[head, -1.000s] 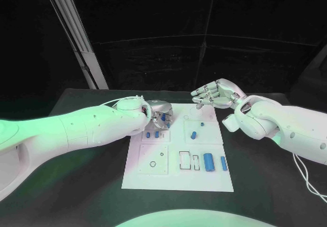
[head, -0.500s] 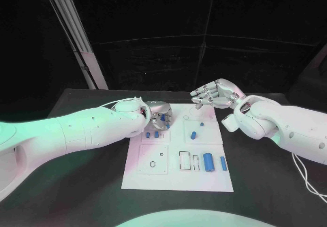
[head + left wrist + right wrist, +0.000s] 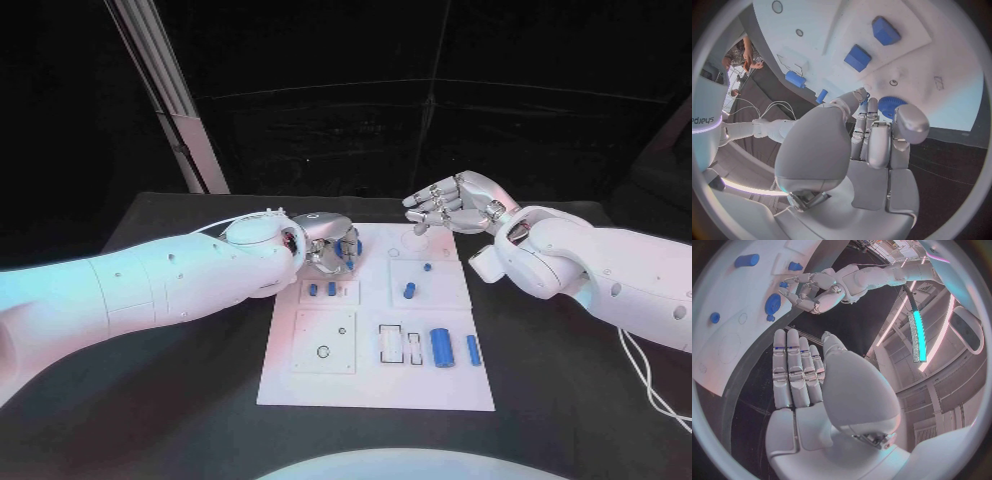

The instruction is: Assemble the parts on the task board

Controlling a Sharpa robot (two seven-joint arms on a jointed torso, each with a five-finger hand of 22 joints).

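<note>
The left hand (image 3: pixel 329 245) hangs low over the far left corner of the flat white rectangular task board (image 3: pixel 378 385), which lies on the black counter (image 3: pixel 159 400). In the left wrist view its fingers (image 3: pixel 872 131) are drawn in together, their tips closing about a small blue part, while a round blue ribbed part (image 3: pixel 891 106) lies on the board behind the fingers; I judge the small part pinched or nearly so, but whether the grip has truly closed cannot be told. Just beyond the fingertips on the board lie two small blue block parts (image 3: pixel 320 288), side by side, and farther off a blue cylindrical peg (image 3: pixel 441 346) and a thinner blue rod (image 3: pixel 473 349), both with their long axes running away from the robot. The right hand (image 3: pixel 459 203) hovers above the far right edge of the board, palm turned down and inward, fingers together and slightly curled, holding nothing. The coming move turns on the small blue part at the left fingertips; the left hand is much the nearer, the right standing well apart from it.
</note>
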